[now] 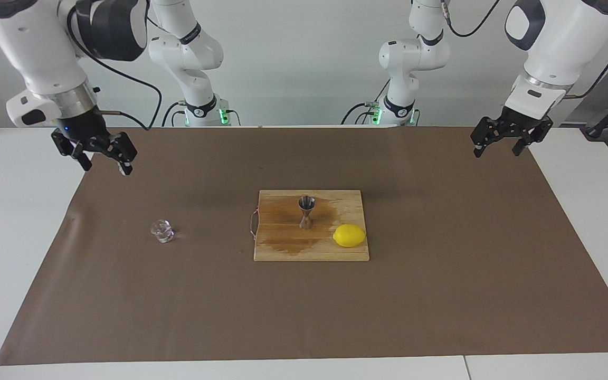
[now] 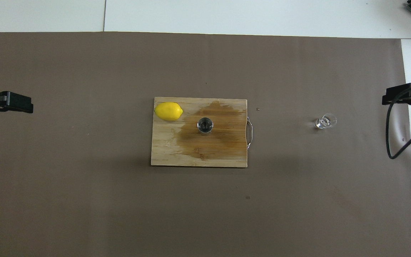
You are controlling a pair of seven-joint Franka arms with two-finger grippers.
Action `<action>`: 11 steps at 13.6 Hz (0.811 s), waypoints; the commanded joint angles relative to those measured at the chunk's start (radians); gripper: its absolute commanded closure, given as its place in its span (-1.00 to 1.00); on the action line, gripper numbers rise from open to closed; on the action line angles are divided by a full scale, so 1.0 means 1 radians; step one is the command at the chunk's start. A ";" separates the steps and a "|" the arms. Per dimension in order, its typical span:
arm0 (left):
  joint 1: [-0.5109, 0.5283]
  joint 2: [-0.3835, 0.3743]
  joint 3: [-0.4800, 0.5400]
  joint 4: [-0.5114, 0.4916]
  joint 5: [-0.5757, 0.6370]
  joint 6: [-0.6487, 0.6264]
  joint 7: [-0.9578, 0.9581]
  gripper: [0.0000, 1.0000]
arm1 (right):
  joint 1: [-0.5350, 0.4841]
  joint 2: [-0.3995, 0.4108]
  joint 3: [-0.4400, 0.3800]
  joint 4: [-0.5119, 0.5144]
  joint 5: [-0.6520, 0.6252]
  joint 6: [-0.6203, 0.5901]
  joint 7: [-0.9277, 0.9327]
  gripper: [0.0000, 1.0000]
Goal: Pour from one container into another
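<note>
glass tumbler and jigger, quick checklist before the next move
1. Glass tumbler upright on the brown paper, free of both grippers: ok.
2. Jigger upright on the cutting board: ok.
3. Board dry: not ok, a dark wet stain surrounds the jigger.
4. Lemon apart from the jigger: ok.
5. Right gripper open, empty, raised at the paper's edge: ok.
6. Left gripper open, waiting at its own end: ok.
</note>
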 commanded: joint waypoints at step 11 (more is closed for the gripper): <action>0.003 -0.016 -0.001 -0.014 0.008 -0.007 -0.009 -1.00 | 0.071 -0.002 -0.021 0.015 0.000 -0.111 -0.029 -1.00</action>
